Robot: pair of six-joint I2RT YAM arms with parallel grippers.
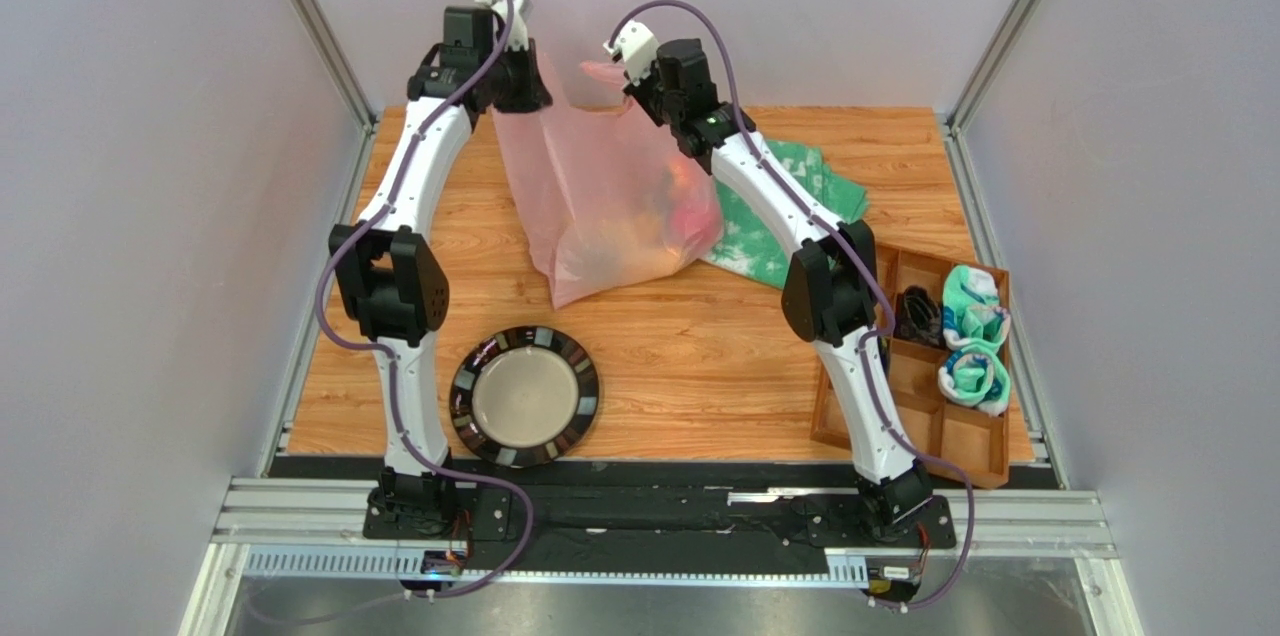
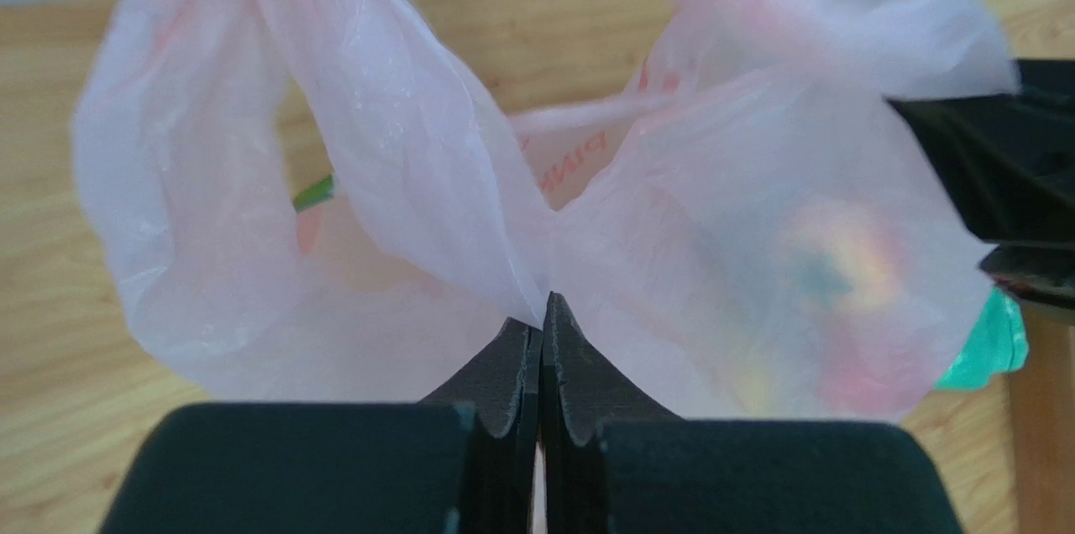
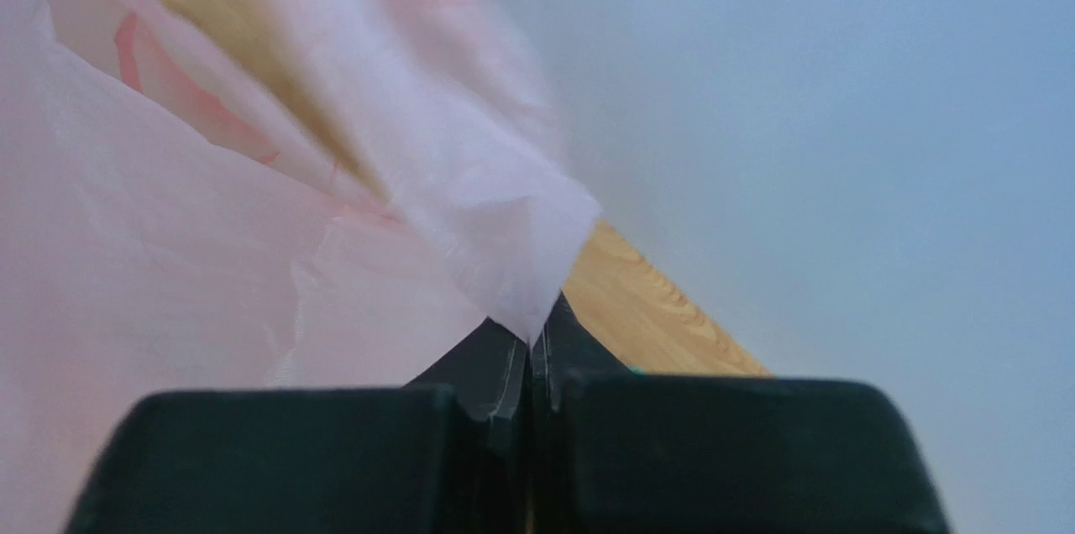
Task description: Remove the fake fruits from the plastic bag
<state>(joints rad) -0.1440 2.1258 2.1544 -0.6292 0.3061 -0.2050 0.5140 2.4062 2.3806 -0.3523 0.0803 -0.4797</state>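
As end effectors (image 2: 545, 307) (image 3: 535, 323) pinch plastic bag (image 1: 594, 179), fake fruits (image 1: 676, 227) inside

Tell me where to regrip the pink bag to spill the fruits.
Probably the pink bag at its lower left corner, from the left: the film there looks slack and empty, while the fruits bulge low on the right. The left gripper and right gripper both pinch its top, so free one first.

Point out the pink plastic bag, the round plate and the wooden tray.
plastic bag (image 1: 601, 201), top view, its pink front wall.
plate (image 1: 525, 396), top view, its pale bare centre.
wooden tray (image 1: 969, 441), top view, its bare near compartment.
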